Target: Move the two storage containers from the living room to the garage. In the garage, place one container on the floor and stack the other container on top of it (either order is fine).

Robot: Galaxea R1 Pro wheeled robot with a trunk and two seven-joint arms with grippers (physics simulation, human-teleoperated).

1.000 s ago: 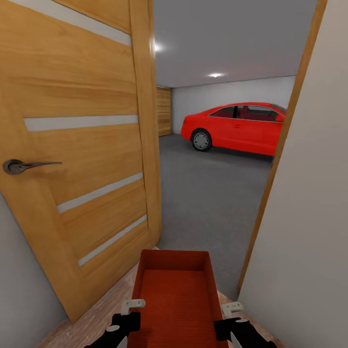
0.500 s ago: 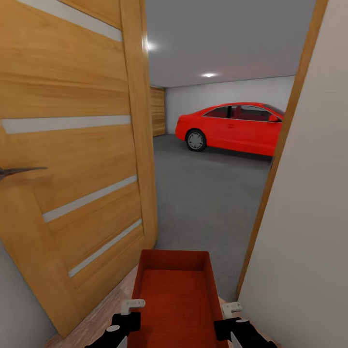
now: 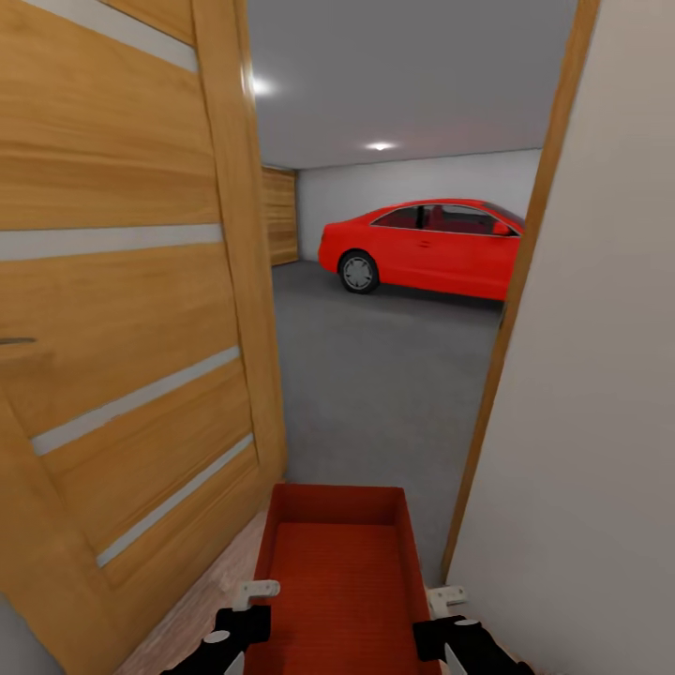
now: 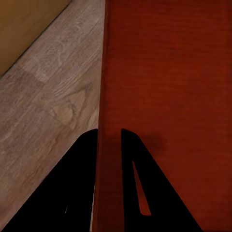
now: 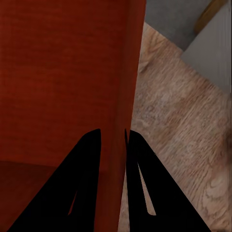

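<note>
The storage container [image 3: 337,572] hangs low in the head view, at six o'clock, carried between both arms with its long axis running toward twelve o'clock, straight at the gap of the doorway. The left pincer [image 3: 246,609] sits on its side wall at about seven o'clock, the right pincer [image 3: 448,614] on the opposite wall at about five; neither is nearer, as they hold it evenly.

The left wrist view shows the left pincer [image 4: 109,145] pinching the thin red wall, one finger inside the bin and one outside, over light wood planks [image 4: 48,106]. The right wrist view shows the right pincer [image 5: 113,145] clamped on its wall the same way.

What the coming move turns on is the opening: the orange door [image 3: 122,309] stands swung open from nine to eleven o'clock, and the white wall [image 3: 581,375] with its wooden jamb [image 3: 511,309] closes in from one to four. The bin's far end points between them, just short of the grey concrete floor [image 3: 375,375] of the garage. The left side looks the tighter, though the clearance at that corner is hard to judge. A red car [image 3: 422,246] stands well beyond, at twelve to one o'clock.
</note>
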